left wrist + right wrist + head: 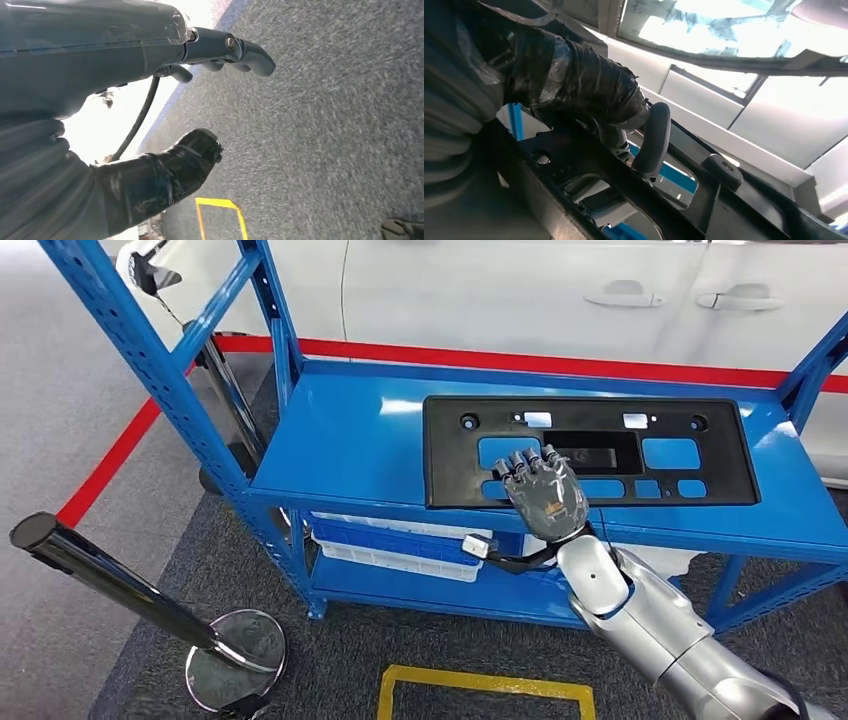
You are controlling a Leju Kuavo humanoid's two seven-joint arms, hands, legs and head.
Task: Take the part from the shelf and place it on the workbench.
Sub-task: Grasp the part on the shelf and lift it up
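Note:
A long black plastic part (450,470) with several cutouts is held up, tilted, over the blue shelf (350,440) by my right hand. My right hand (545,495) reaches over the part's front edge near its middle, its fingers laid on the part by the cutouts. In the right wrist view the taped thumb (589,85) and a curled finger (651,140) sit close together just above a bar of the part (589,170), the finger touching it. My left hand (125,55) hangs over the grey floor, fingers apart from the thumb and holding nothing.
A black stanchion post (100,575) on a round metal base (235,655) stands at the left front. White bins (400,545) sit on the lower shelf. A yellow floor marking (485,685) lies before the shelf, a white car (560,295) behind it.

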